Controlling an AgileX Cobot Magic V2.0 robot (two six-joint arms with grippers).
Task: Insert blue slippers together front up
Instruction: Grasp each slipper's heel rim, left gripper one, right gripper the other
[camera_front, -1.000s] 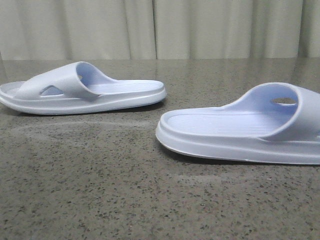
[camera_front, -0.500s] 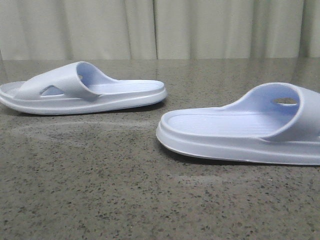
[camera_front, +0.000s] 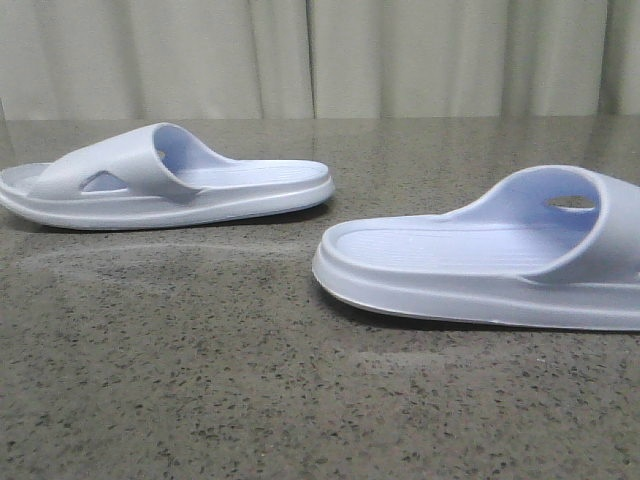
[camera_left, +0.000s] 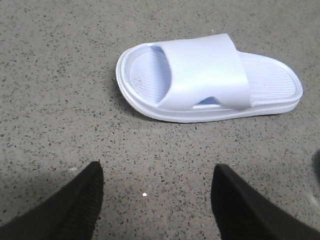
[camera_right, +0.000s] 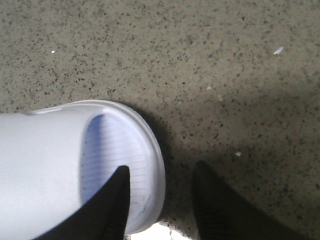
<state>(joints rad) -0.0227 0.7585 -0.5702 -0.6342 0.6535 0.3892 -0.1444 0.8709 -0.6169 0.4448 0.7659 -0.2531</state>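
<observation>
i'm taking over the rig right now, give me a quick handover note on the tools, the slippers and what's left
Left tool: open, empty, above bare table, short of the left slipper.
Right tool: open, holding nothing, one finger over the toe end of the right slipper, the other finger beyond its rim.
Slippers: the left slipper lies further back on the left, the right slipper nearer on the right. Both sit sole down, apart, heels facing each other.
Done: nothing gripped yet.
Left: grasp each slipper, bring them together and nest them, fronts up.
</observation>
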